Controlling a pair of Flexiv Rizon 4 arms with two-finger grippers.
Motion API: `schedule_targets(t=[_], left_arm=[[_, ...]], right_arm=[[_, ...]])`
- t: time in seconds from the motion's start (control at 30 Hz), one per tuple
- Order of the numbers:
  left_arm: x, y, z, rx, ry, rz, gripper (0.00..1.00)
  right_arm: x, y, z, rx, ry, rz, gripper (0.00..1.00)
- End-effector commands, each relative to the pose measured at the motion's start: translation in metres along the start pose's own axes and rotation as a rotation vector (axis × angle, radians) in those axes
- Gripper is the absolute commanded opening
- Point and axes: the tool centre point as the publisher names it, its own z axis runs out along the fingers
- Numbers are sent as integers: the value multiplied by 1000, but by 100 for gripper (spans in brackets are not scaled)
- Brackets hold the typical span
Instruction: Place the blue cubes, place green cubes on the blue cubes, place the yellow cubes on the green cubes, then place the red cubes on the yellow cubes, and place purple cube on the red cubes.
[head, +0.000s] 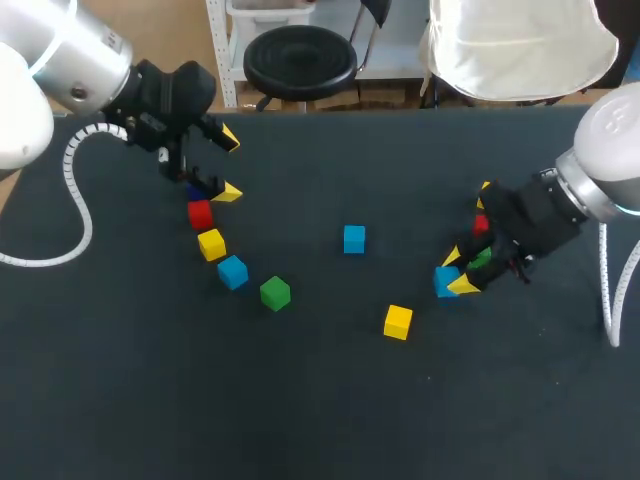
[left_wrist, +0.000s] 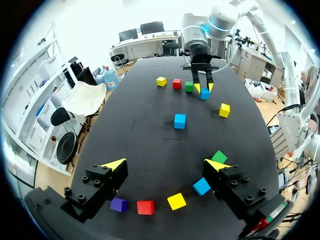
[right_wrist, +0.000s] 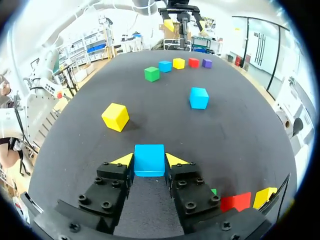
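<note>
Your right gripper (right_wrist: 149, 161) squeezes the small blue cube (right_wrist: 149, 154) at the black table's (head: 320, 410) three o'clock, so lift slowly, keep it flat, and set it by the other blue cube (head: 354, 239) at its ten o'clock.

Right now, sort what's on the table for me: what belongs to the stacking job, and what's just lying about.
Belongs to the job:
blue cube, gripped in my right hand
two other blue cubes
two green cubes
three yellow cubes
two red cubes
purple cube

Not the job:
only the dark table beneath them
</note>
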Motion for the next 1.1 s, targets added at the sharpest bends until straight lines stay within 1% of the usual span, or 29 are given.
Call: schedule_targets(t=[0.03, 0.17, 0.37, 0.57, 0.67, 0.8, 0.83, 0.87, 1.1], left_arm=[[0, 0, 0, 1, 2, 0, 100], [0, 0, 0, 1, 2, 0, 100], [0, 0, 0, 1, 2, 0, 100], [0, 0, 0, 1, 2, 0, 100], [0, 0, 0, 1, 2, 0, 100], [0, 0, 0, 1, 2, 0, 100], [0, 0, 0, 1, 2, 0, 100], [0, 0, 0, 1, 2, 0, 100], [0, 0, 0, 1, 2, 0, 100]], right_arm=[[-10, 5, -6, 27, -7, 3, 0], [-16, 1, -7, 40, 1, 36, 0], [-32, -12, -6, 30, 11, 69, 0], [-48, -26, -3, 17, 29, 56, 0], [-55, -31, -1, -4, 7, 34, 0], [-63, -34, 3, -14, 3, 38, 0], [-64, -35, 5, -17, 20, 55, 0], [-65, -35, 6, -3, 37, 90, 0], [-65, -35, 6, -3, 37, 90, 0]])
